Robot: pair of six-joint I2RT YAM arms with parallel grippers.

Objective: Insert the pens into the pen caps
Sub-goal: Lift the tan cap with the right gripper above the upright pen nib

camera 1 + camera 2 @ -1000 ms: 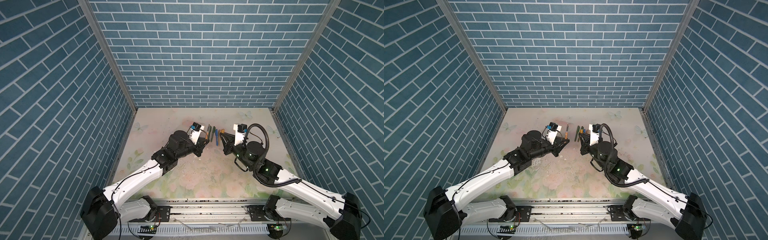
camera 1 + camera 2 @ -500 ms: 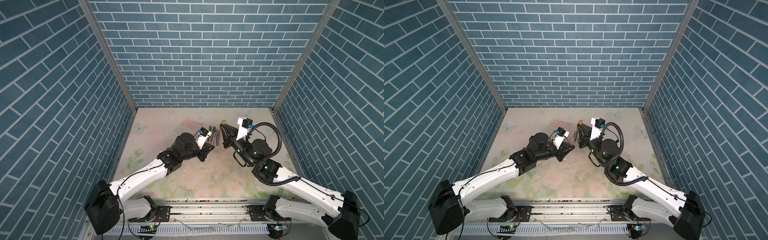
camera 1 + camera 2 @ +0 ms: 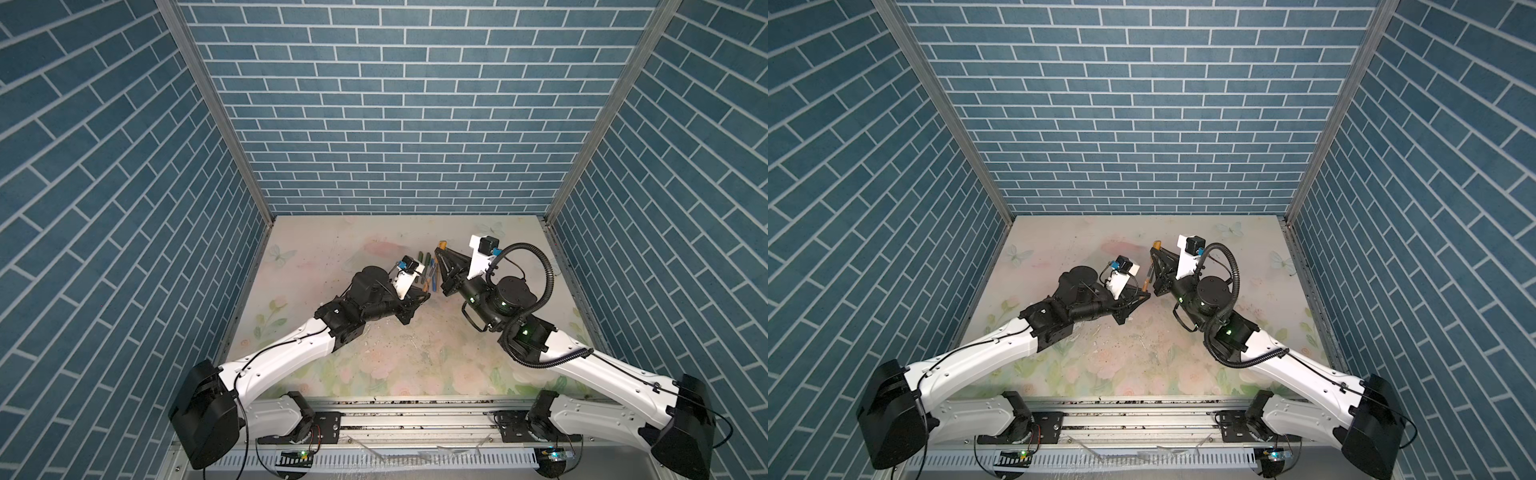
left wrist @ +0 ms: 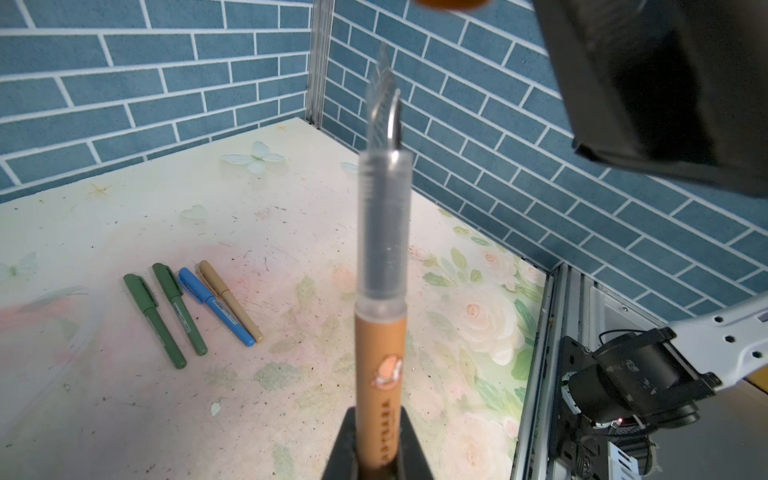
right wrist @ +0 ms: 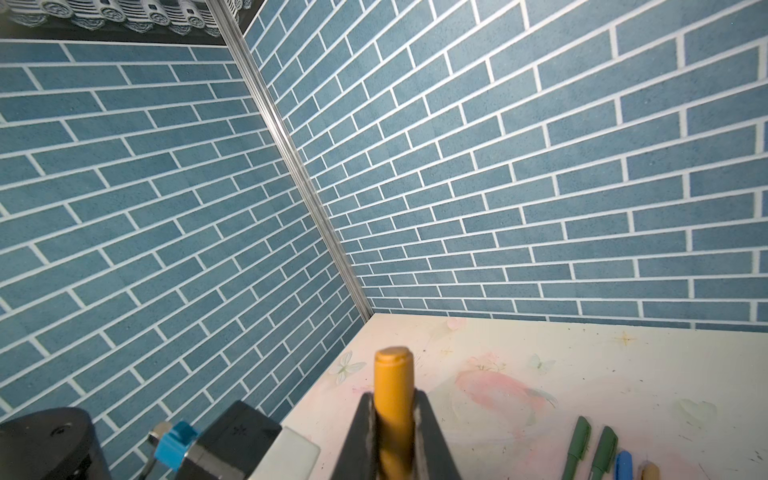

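The left pincer (image 4: 376, 419) is closed on the lower barrel of a tan pen (image 4: 380, 361), which stands out of the jaws nib-first. By its look it is a light, stiff plastic stick with a smooth round barrel, so it may twist or slide under a sideways push, and the low hold leaves a long lever. Its clear grip section leads to a thin nib (image 4: 390, 124), likely the fragile part, best kept off anything but the cap's mouth. Just beyond the nib, the right pincer (image 5: 392, 399) grips an orange cap (image 5: 392, 365) by its sides. The end that shows is closed and rounded; the mouth is hidden between the jaws. As a short hollow tube it should take a firm squeeze, though it could pivot. Farther off, four capped pens (image 4: 179, 308) lie side by side on the tabletop (image 4: 291, 199).
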